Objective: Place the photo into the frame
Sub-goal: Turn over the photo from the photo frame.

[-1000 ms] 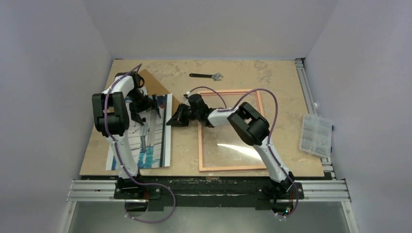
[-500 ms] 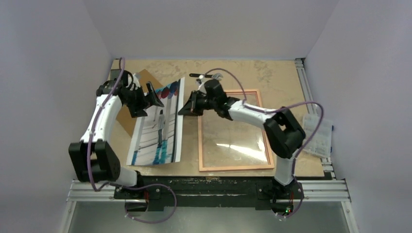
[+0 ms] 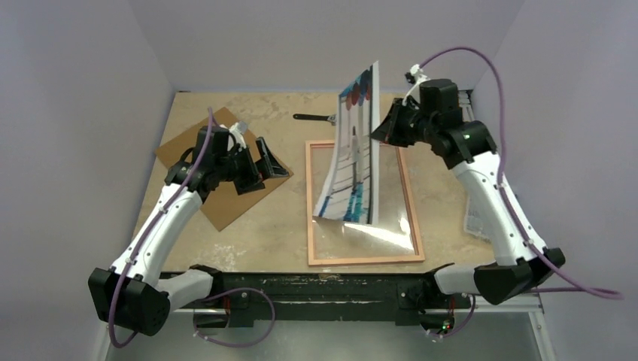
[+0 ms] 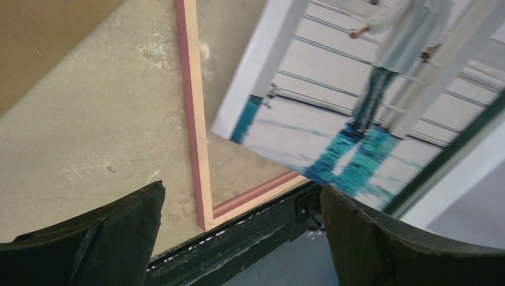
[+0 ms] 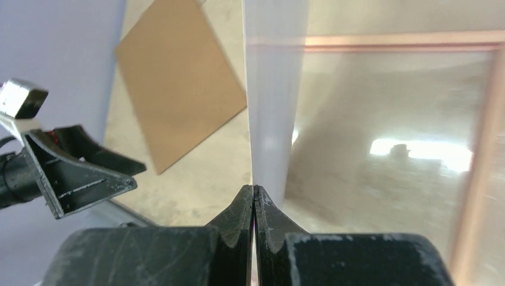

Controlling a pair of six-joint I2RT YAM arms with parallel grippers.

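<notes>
table: pale marbled tabletop (image 3: 286,226), spread out below both pairs of jaws.
frame: large thin pink-and-wood rectangular picture frame (image 3: 361,260) with a clear pane. it lies flat directly beneath the right jaws, its long axis running from the arm bases toward the far wall.
photo: large rectangular print of a figure among blue-white columns (image 3: 353,165). it hangs down from the right jaws, tipped up steeply on its side, printed side turned toward the left arm. its near short edge is in the air, well above the frame's pane.
board: plain brown flat board (image 3: 226,207), under the left jaws, well apart from the frame.
right gripper (image 3: 378,134): jaws pinched tight together on the photo's long edge, near its middle.
left gripper (image 3: 269,169): jaws spread as wide as they go, gripping nothing, mouth facing the photo.
what the move turns on: the photo's long axis runs roughly level, along the frame's, but its width is tilted steeply. i'd say the right arm, the nearer one and the only one holding, must lower the photo and roll it flat into the frame.
</notes>
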